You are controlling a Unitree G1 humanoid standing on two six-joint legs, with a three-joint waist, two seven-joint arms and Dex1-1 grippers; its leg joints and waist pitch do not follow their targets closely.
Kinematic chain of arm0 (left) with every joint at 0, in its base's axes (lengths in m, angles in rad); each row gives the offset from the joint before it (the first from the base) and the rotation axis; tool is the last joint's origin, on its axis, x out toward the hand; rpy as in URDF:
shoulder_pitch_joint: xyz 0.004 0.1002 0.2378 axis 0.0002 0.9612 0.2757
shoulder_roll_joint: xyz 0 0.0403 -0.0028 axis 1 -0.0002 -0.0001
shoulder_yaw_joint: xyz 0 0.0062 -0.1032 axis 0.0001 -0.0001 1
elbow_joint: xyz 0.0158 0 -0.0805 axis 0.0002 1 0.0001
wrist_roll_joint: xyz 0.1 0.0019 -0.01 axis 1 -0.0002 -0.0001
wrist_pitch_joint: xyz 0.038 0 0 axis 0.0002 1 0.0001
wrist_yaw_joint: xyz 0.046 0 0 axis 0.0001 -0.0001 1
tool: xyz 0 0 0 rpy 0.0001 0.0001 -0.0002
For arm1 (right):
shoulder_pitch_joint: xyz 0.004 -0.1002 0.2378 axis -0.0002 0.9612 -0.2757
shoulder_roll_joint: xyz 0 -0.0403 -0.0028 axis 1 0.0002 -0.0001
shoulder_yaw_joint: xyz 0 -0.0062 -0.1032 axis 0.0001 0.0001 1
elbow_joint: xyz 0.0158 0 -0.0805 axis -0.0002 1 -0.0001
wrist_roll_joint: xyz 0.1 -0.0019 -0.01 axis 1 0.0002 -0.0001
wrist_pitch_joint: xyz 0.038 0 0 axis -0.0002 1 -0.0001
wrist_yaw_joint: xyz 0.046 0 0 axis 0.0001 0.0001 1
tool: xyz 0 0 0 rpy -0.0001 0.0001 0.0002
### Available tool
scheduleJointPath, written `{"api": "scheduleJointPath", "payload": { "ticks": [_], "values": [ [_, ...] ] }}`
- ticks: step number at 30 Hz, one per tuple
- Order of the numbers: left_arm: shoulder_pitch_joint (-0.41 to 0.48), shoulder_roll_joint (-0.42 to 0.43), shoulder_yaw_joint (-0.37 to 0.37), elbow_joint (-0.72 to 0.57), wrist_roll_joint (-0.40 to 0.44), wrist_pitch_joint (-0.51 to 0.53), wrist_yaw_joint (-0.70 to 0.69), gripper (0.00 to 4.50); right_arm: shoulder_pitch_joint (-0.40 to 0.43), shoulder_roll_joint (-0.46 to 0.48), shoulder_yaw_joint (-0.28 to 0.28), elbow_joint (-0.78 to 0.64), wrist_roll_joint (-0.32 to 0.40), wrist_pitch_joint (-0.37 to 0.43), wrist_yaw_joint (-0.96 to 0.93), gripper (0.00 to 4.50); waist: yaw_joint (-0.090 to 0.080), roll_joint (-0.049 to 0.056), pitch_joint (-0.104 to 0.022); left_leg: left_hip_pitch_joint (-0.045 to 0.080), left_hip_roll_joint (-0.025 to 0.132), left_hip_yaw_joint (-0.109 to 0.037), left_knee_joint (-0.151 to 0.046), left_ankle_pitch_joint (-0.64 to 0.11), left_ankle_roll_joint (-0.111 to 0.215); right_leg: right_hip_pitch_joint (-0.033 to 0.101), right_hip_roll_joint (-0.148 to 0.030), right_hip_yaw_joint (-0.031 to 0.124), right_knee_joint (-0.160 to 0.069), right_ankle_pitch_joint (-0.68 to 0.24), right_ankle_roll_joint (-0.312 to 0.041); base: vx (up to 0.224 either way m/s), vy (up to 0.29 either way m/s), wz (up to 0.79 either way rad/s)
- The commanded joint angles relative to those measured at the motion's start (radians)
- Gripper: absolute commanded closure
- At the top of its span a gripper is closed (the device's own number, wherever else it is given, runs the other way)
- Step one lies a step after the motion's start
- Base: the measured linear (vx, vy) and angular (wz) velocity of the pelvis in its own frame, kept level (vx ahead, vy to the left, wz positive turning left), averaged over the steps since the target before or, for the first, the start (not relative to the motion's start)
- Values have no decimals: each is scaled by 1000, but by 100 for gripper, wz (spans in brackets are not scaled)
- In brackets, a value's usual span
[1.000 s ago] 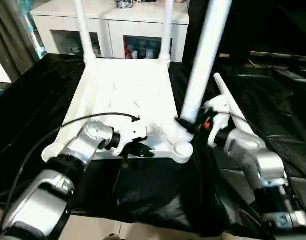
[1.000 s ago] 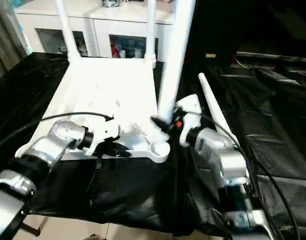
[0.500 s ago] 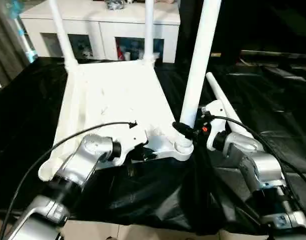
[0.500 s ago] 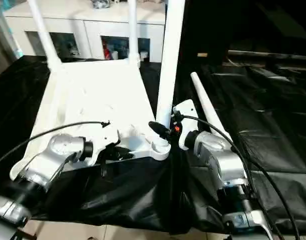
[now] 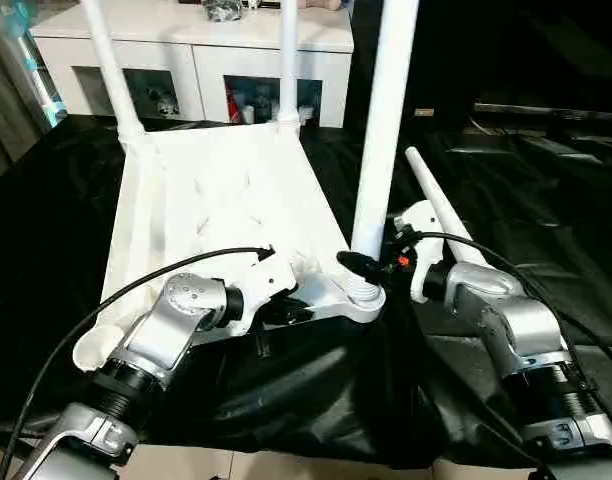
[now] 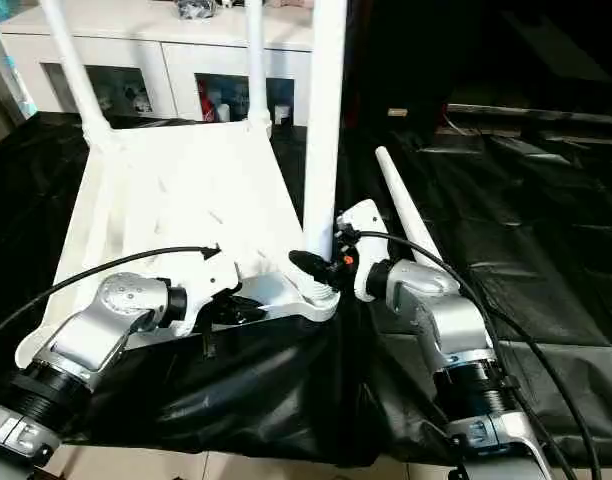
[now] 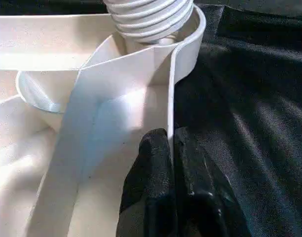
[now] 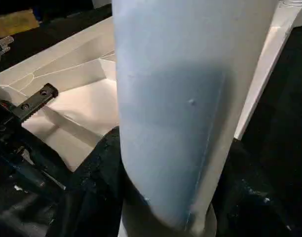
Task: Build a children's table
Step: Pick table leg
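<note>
Inverted table top (image 5: 226, 200) lying on black sheeting (image 5: 316, 400), underside up, two legs (image 5: 106, 70) already standing in the far corner sockets in front of the white cabinet (image 5: 216, 50). Third leg (image 5: 381, 130) standing upright in the near right corner socket (image 5: 361, 295), its threaded end partly entered with several turns of thread visible above the socket rim in the left wrist view. Right gripper (image 5: 371, 262) clamped round the base of this leg, black fingers (image 8: 96, 182) on either side of the shaft. Left gripper (image 7: 173, 187) pinched shut on the near rim (image 7: 171, 98) of the top, one finger inside the wall and one outside, steadying it. Fourth leg (image 5: 436, 205) lying loose on the sheeting just beside the right forearm; near left corner socket (image 5: 91, 345) unfilled. To finish the step well: keep the leg vertical over the socket to avoid cross-threading, turn about the leg's own axis in short regrips, hold the rim clamp firm against counter-rotation, continue until no thread remains exposed. Risk, as judged: sideways pressure on the tall shaft tipping the leg or sliding the top on the slick sheeting.
</note>
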Motion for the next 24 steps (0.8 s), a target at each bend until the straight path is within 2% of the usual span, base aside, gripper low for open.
{"api": "scheduleJointPath", "payload": {
  "ticks": [1, 11, 12, 13, 16, 24],
  "values": [
    [3, -7, 32, 1, -8, 5, 45, 450, 1, -10, 23, 30, -22, 21, 6, 260, 10, -17, -61, 6, 13, -5, -70, -281, 11, 41, -55, 37, -92, -441, -123, 0, 0, 0],
    [-10, 7, 27, 14, 0, -3, 25, 450, 7, -35, 28, -13, -10, 61, 36, 260, 9, -19, -60, 6, 12, -6, -70, -294, 10, 40, -55, 37, -95, -464, -112, 0, 0, 0],
    [-11, 7, 27, 15, 0, -5, 24, 450, 5, -40, 27, -15, -9, 64, 39, 260, 10, -11, -60, 7, 12, -7, -71, -297, 7, 39, -56, 37, -95, -467, -112, 0, 0, 0],
    [-11, 8, 27, 15, 1, -6, 24, 450, 3, -42, 25, -16, -9, 67, 40, 260, 9, -15, -60, 7, 12, -6, -71, -300, 7, 39, -55, 36, -97, -467, -111, 0, 0, 0],
    [-14, 10, 23, 17, 3, -11, 18, 450, -1, -51, 23, -17, -12, 72, 47, 260, 8, -17, -62, 6, 12, -6, -70, -299, 7, 41, -55, 36, -96, -461, -114, 0, 0, 0],
    [-15, 19, 18, 10, 0, -16, -2, 450, -12, -31, -1, 19, -5, 55, 23, 260, 8, -14, -60, 8, 13, -6, -71, -309, 5, 38, -55, 36, -96, -453, -124, 0, 0, 0]
  ]
}}
